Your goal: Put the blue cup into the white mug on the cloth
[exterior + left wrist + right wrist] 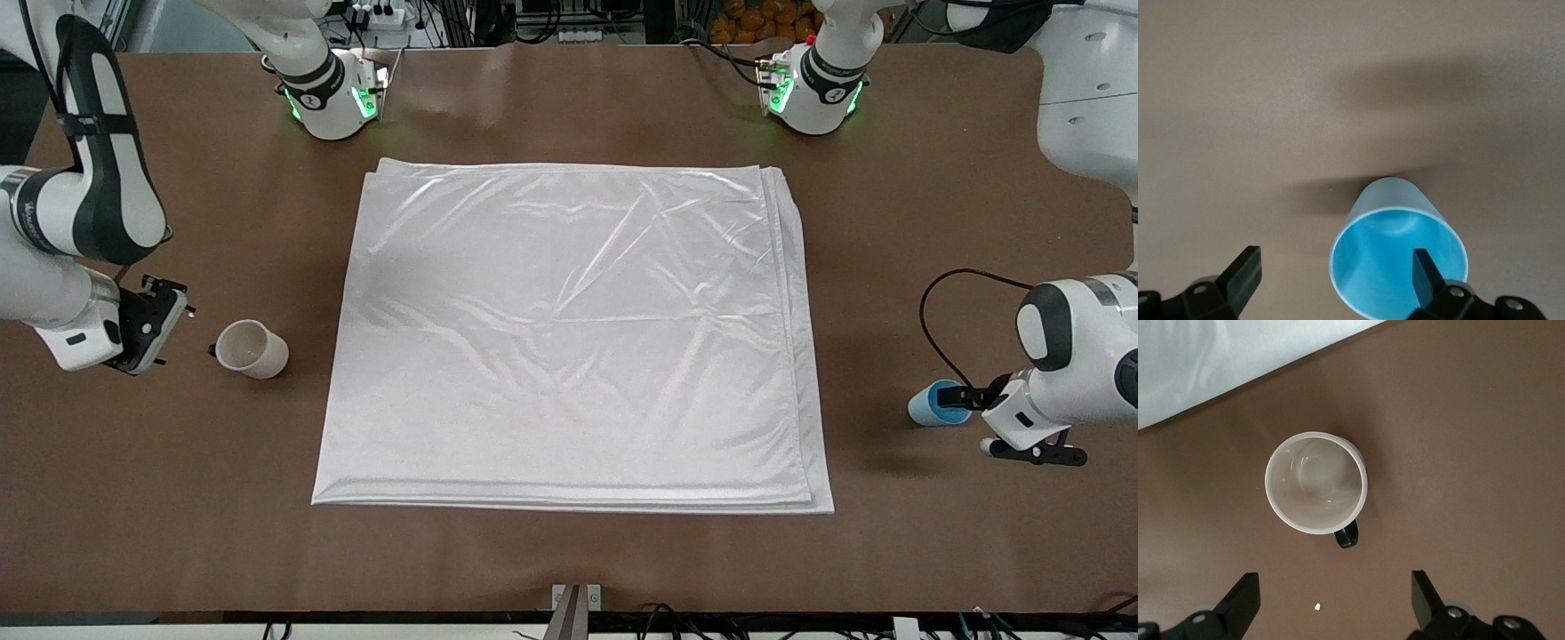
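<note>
Shiny, faintly wrinkled fabric cloth (569, 338); smooth blue cup (1398, 257); glossy-glazed white mug (1316, 482); matt brown tabletop (569, 560).

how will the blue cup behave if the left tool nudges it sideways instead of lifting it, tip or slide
The blue cup looks thin-walled and empty, so probably light; a nudge near its rim would likely tip it. It tapers toward its base, which makes toppling and then rolling in an arc more likely. The left tool stands open with one finger inside the rim, so closing there could steady it.
</note>
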